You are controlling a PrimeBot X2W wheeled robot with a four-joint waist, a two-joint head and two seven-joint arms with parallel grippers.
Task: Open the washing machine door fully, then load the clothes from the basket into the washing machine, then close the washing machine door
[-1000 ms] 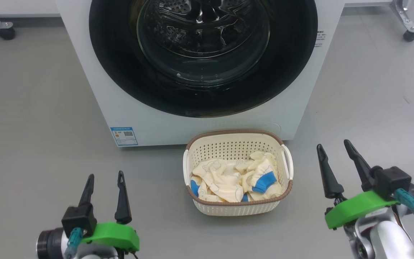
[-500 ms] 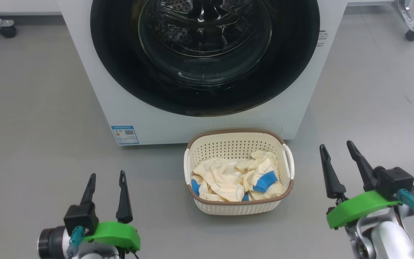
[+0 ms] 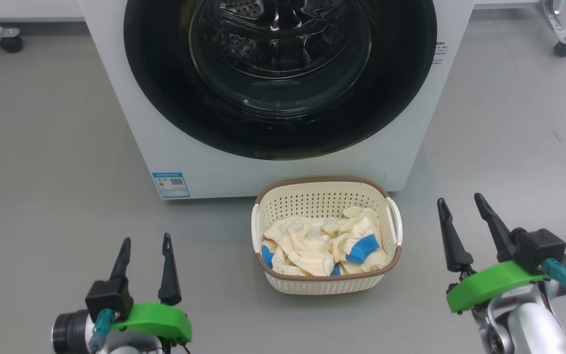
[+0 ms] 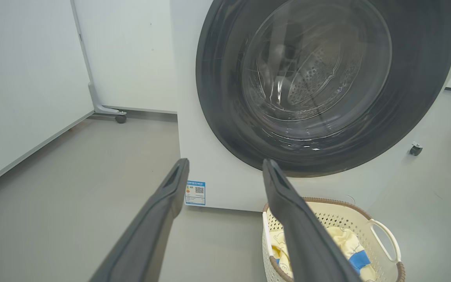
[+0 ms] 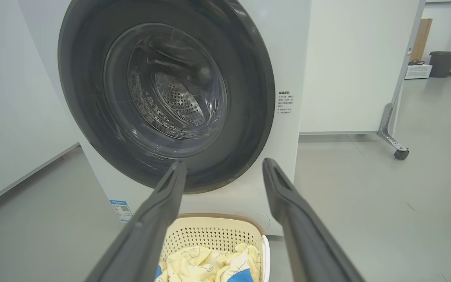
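We are holding left gripper and right gripper spread wide, both empty, while the head view is cropping the washing machine door at its top.

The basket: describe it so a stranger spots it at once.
Find the big white washing machine. On the floor just before its door sits a small cream perforated basket. Its brown rim and the pale clothes with blue trims inside set it apart.

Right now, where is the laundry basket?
In the head view, the basket sits on the floor at centre, close in front of the washing machine, between the left gripper and the right gripper.
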